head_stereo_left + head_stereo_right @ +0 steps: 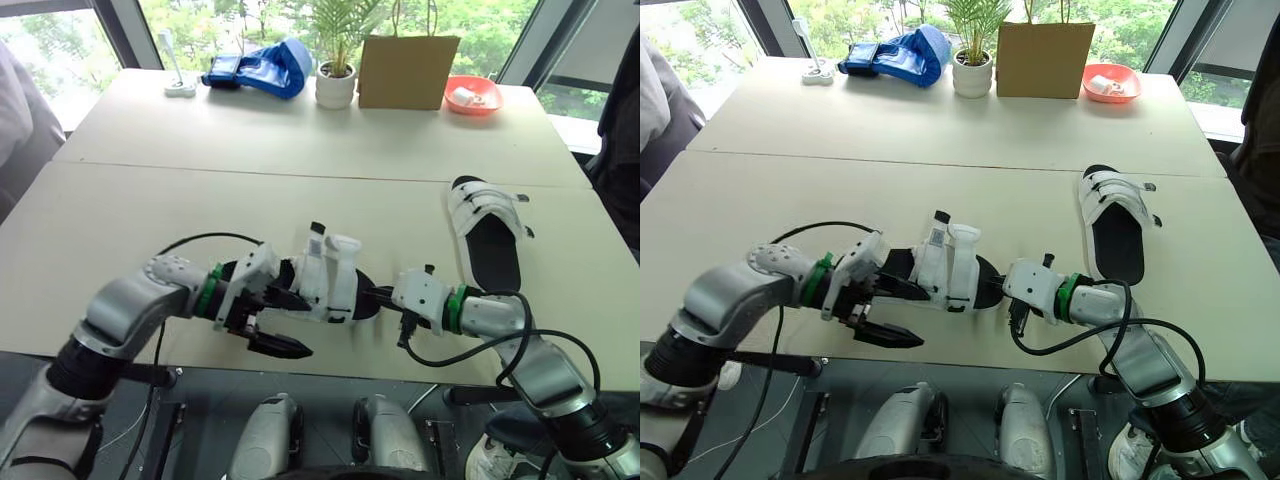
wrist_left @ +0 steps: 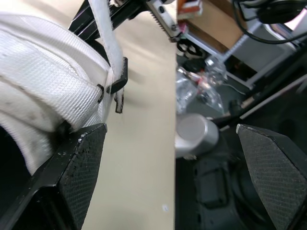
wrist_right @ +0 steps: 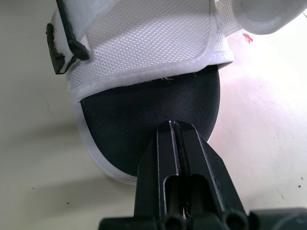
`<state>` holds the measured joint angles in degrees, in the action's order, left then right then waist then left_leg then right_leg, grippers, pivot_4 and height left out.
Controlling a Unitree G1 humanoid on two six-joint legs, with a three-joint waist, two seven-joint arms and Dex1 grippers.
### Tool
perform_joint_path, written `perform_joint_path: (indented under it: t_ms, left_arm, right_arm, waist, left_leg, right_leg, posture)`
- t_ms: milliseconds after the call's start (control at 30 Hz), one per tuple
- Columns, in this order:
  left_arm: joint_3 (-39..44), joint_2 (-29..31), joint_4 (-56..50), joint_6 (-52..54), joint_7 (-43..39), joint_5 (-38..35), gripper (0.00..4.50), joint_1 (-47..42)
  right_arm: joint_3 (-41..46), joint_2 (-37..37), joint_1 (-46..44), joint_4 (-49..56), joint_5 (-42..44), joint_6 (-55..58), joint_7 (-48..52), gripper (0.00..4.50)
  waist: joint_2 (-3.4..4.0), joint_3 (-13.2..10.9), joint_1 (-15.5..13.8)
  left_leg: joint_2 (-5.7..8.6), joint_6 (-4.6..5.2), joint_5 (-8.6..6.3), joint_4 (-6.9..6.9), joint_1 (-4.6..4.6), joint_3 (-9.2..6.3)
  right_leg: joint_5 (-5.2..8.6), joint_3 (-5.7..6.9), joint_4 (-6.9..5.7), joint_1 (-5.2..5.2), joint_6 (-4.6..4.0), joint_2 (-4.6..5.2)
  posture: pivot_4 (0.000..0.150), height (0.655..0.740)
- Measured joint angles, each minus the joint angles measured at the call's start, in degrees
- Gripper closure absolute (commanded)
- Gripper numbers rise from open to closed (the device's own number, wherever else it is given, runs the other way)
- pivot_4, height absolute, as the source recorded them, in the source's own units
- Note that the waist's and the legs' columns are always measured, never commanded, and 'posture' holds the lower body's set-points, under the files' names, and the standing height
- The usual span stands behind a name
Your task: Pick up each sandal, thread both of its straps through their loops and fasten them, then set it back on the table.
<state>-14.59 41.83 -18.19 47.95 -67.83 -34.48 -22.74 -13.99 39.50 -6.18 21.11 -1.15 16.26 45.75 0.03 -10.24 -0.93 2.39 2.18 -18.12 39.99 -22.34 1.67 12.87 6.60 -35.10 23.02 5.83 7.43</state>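
Note:
One sandal (image 1: 335, 285), with white straps and a black footbed, lies near the table's front edge between my two grippers. One strap (image 2: 108, 43) stands up loose, with its black loop (image 2: 120, 76) beside it. My left gripper (image 1: 283, 322) is open at the sandal's heel side. One of its fingers (image 2: 72, 167) is against the white strap, and the other finger (image 1: 280, 347) hangs past the table edge. My right gripper (image 3: 175, 132) is shut, its tips resting on the toe end of the footbed (image 3: 144, 115). A second sandal (image 1: 485, 235) lies flat to the right.
At the far edge stand a potted plant (image 1: 336, 85), a brown paper bag (image 1: 407, 70), a red bowl (image 1: 472, 95), a blue bag (image 1: 262, 68) and a small white stand (image 1: 180, 88). A person's sleeve (image 1: 22, 120) shows at the left. A seam (image 1: 250, 172) crosses the table.

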Motion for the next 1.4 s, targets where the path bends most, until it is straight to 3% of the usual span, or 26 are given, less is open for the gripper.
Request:
perform_joint_path:
  t_ms: [533,633,800,1100,1400]
  left_arm:
    - [-0.3,-8.5,3.2,10.9,6.4,-2.8,0.02,-2.7]
    - [0.2,-9.4,5.3,13.7,6.9,-3.8,0.80,-3.9]
    - [-2.1,-10.4,8.1,17.9,7.8,-4.0,3.28,-4.7]
    - [-2.5,-5.7,7.7,14.4,5.1,-3.6,3.28,-3.8]
    - [-2.7,-9.2,8.5,13.8,6.7,-3.2,3.28,-4.4]
  right_arm:
    - [0.2,1.9,0.2,0.6,-1.1,-0.2,0.6,4.50]
    - [0.2,1.9,0.3,0.6,-1.3,-0.2,0.6,4.50]
    - [0.0,1.8,0.3,1.1,-1.3,-0.2,0.6,4.50]
    - [0.3,1.7,0.8,1.4,-1.3,0.2,0.6,4.50]
    - [0.1,0.9,0.5,1.3,-1.5,0.4,0.4,4.50]
  waist:
    - [-0.05,0.1,-1.5]
    - [-0.05,0.2,-1.5]
    - [-0.07,0.2,-1.3]
    - [-0.05,0.2,-1.3]
    - [-0.05,0.1,-1.2]
  left_leg:
    - [0.00,0.11,-0.07,0.03,0.27,0.00]
    - [0.00,0.15,-0.09,0.03,0.29,-0.01]
    - [0.01,0.14,-0.08,0.02,0.11,0.00]
    - [0.00,0.07,-0.05,0.00,0.00,0.00]
    - [0.00,0.07,-0.05,-0.01,0.00,0.00]
  right_leg:
    - [0.00,0.02,0.04,-0.09,0.01,0.01]
    - [0.01,0.02,0.05,-0.10,0.01,0.02]
    - [0.00,0.00,0.00,-0.11,0.02,-0.01]
    - [0.01,0.01,0.02,0.02,0.00,0.00]
    - [0.01,0.00,0.00,0.04,0.00,0.00]
  posture:
    - [0.150,0.7209]
    - [0.150,0.7209]
    - [0.150,0.7209]
    - [0.150,0.7209]
    - [0.150,0.7209]
